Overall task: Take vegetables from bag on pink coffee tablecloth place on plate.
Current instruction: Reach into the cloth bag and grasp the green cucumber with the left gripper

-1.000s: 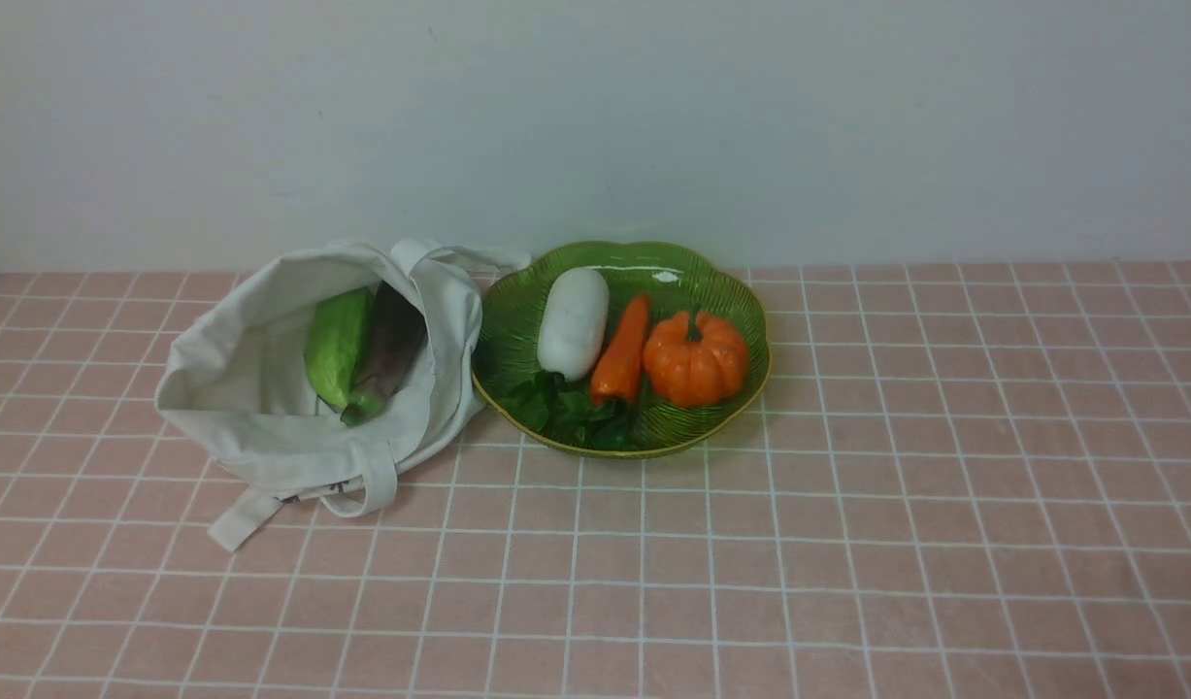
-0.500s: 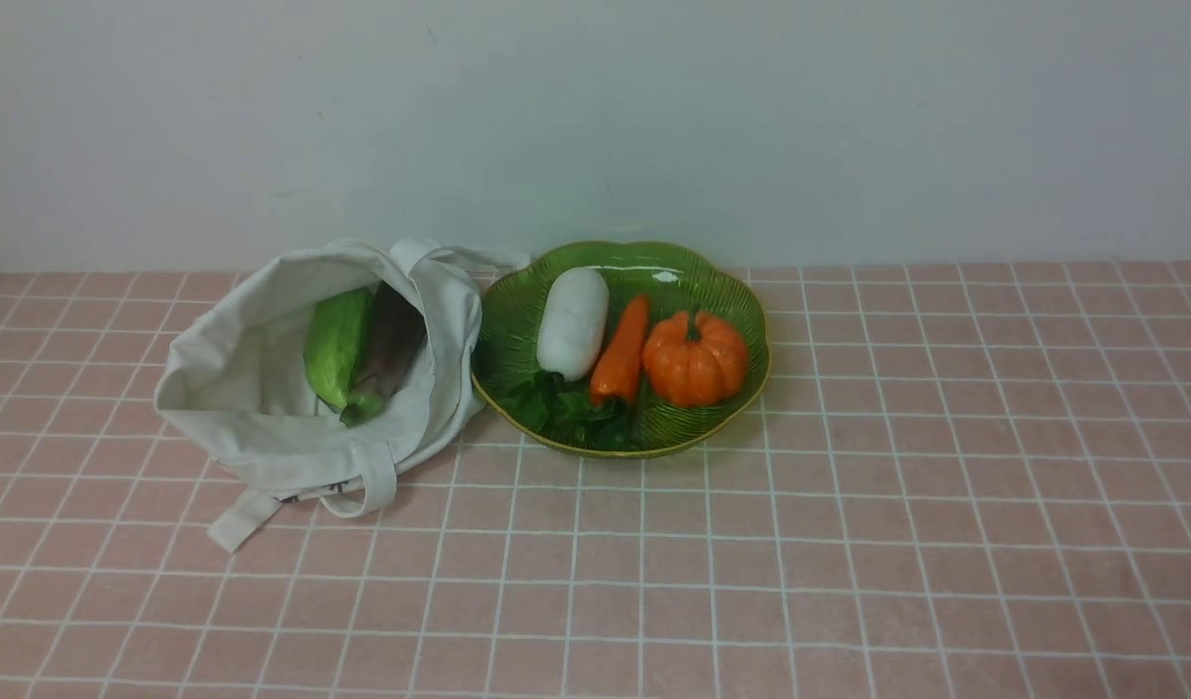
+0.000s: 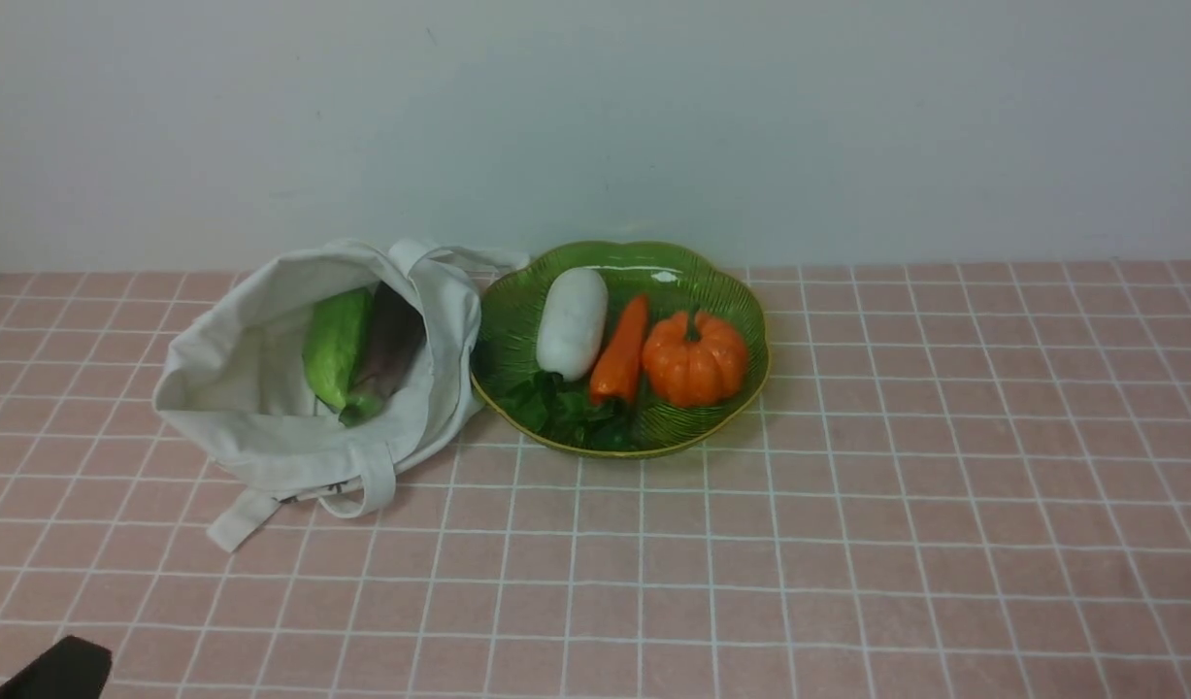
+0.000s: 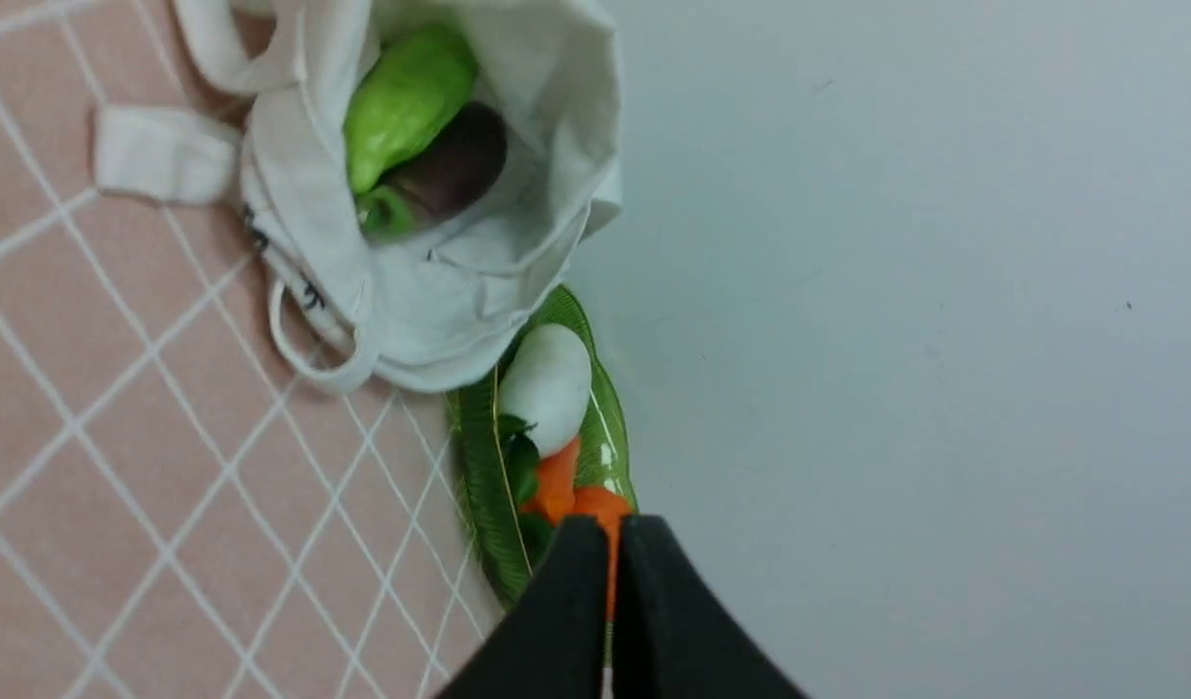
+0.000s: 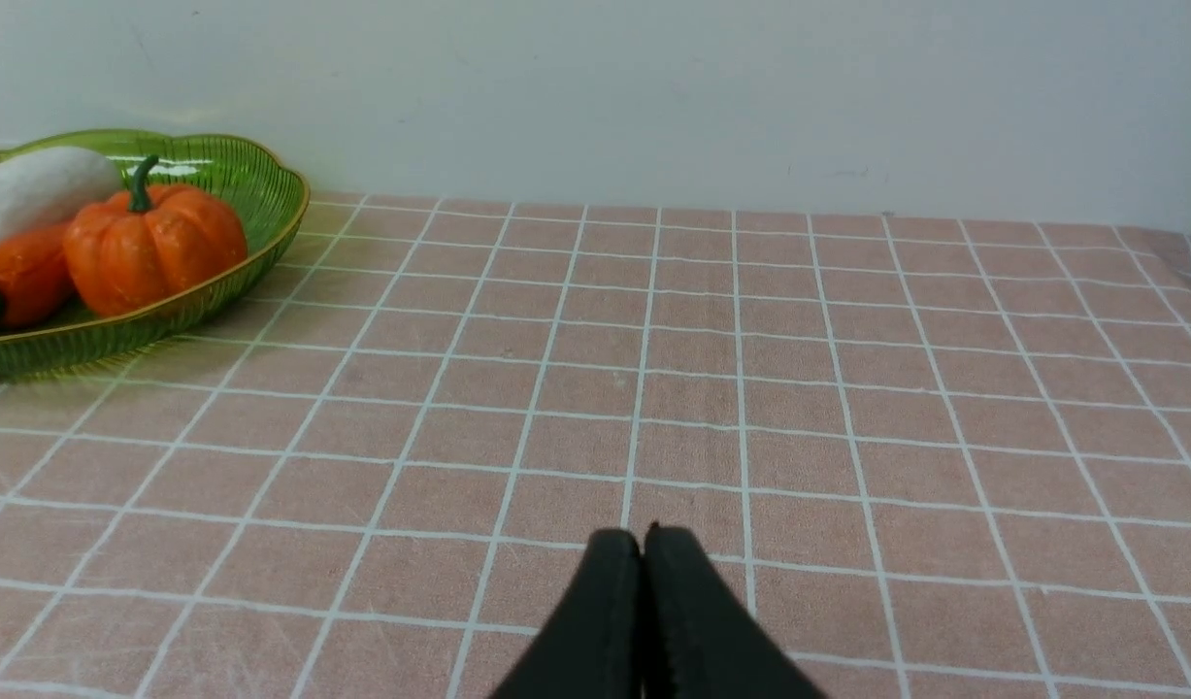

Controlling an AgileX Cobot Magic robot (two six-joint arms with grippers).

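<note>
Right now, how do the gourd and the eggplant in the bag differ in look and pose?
The gourd is light green and ridged, while the eggplant is dark purple and smooth, with a green stem cap.
In the front view, the gourd lies on the left, nearer the middle of the bag's opening; the eggplant lies to its right, nearer the bag's right side.
Both lie side by side inside the bag, not on the plate.

green gourd (image 3: 337,348), purple eggplant (image 3: 392,342) | side by side | inside bag (image 3: 299,456)

Setting: type undetermined; plain pale blue-grey wall (image 3: 595,126), smooth, behind flat pink cloth with white grid lines (image 3: 896,544).
</note>
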